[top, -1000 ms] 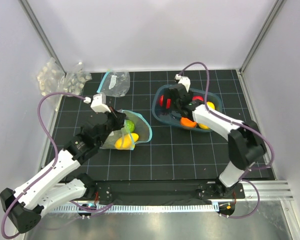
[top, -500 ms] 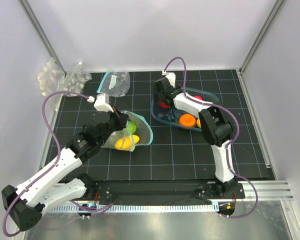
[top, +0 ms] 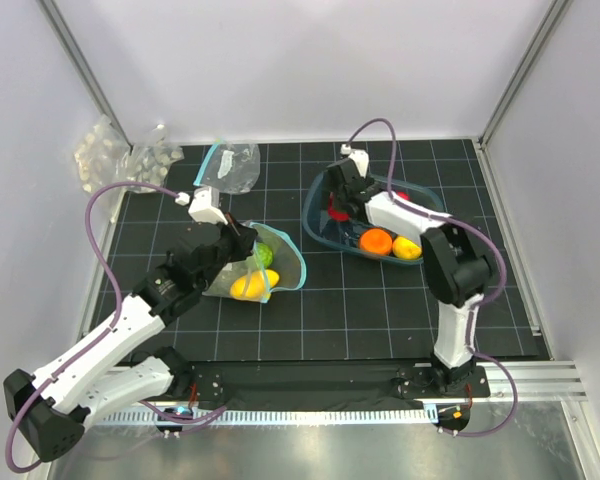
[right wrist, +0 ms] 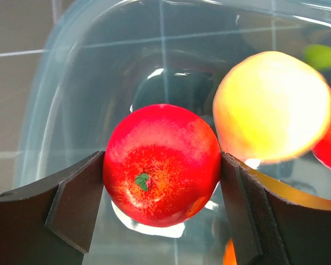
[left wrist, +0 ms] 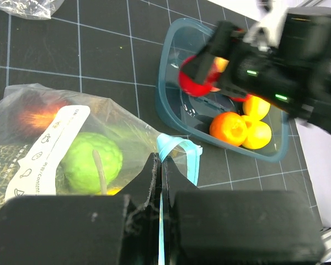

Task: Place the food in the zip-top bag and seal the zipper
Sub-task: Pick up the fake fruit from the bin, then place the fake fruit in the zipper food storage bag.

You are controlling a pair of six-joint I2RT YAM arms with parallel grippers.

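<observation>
**Left pinches the bag's mouth, right clasps a red ball**

Far left, against the wall, lie clear packs of white lumps (top: 105, 155). My left gripper (left wrist: 159, 165) has its fingers pressed together on the zipper (left wrist: 176, 146), the teal strip along the mouth of the zip-top bag (left wrist: 127, 124). The bag lies on the black gridded mat (top: 380, 310), left of centre, its mouth open toward the right. Inside it I see a green ball (left wrist: 91, 161) and a long yellow fruit (top: 248, 287). To the right stands a blue-tinted clear tub (top: 318, 237). My right gripper (right wrist: 160, 187) reaches into its left end, fingers spread wide, both pads touching the red ball (right wrist: 161, 149) between them. An orange (top: 376, 240) and a lemon (top: 407, 248) sit along the tub's near side.
</observation>
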